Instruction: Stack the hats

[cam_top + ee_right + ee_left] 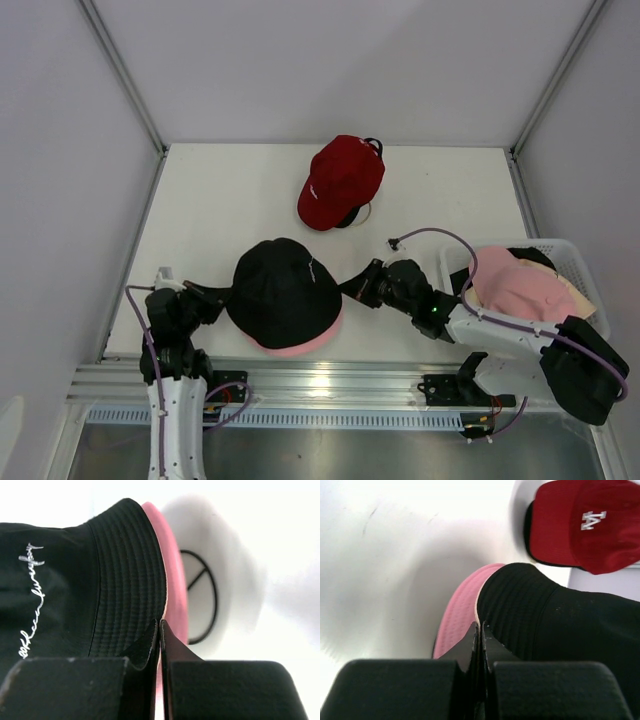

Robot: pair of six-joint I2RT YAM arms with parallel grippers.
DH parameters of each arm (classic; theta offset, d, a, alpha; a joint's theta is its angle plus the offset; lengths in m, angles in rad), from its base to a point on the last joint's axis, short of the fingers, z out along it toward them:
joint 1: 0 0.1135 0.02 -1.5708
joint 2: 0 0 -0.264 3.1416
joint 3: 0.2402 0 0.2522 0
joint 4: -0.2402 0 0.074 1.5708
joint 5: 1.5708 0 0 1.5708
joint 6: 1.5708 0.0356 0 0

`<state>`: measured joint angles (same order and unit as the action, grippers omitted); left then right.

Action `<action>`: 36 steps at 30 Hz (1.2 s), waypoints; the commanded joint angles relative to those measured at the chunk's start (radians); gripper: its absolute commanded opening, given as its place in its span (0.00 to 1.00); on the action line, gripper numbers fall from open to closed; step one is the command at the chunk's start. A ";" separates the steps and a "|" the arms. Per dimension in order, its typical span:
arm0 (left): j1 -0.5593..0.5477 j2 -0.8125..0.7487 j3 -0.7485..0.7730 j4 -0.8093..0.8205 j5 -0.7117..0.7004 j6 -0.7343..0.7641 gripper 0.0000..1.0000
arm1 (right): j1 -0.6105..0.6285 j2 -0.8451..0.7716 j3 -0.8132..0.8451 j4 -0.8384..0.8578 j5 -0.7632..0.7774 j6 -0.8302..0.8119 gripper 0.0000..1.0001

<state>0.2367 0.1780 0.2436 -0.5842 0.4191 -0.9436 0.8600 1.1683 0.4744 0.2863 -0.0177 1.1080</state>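
A black bucket hat [285,290] sits on top of a pink bucket hat [300,348] near the table's front edge; only the pink brim shows. My left gripper [218,293] is shut on the black hat's left brim. In the left wrist view its tips [481,625] meet where the black brim [560,630] lies over the pink brim [460,615]. My right gripper [348,287] is shut on the right brim; in the right wrist view the tips [160,622] pinch the black brim [130,595] just above the pink one [172,575]. At the back, a red cap [340,180] rests on a black cap [352,215].
A white mesh basket [575,255] stands at the right edge, holding a pink cap [515,285] over other hats. White walls and metal posts enclose the table. The aluminium rail [330,385] runs along the front.
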 commanded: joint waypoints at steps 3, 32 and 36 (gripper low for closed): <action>-0.103 0.009 -0.079 0.047 -0.193 -0.018 0.01 | 0.031 -0.045 -0.042 -0.082 0.180 -0.103 0.00; -0.364 0.161 -0.075 0.309 -0.523 0.039 0.04 | 0.157 0.309 -0.034 0.152 0.453 -0.330 0.00; -0.364 0.225 -0.125 0.411 -0.499 0.034 0.01 | 0.157 0.382 -0.011 0.238 0.485 -0.330 0.00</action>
<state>-0.1268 0.3645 0.1616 -0.2291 -0.0208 -0.9485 1.0237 1.4719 0.4831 0.5999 0.3489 0.8471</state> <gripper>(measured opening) 0.021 0.008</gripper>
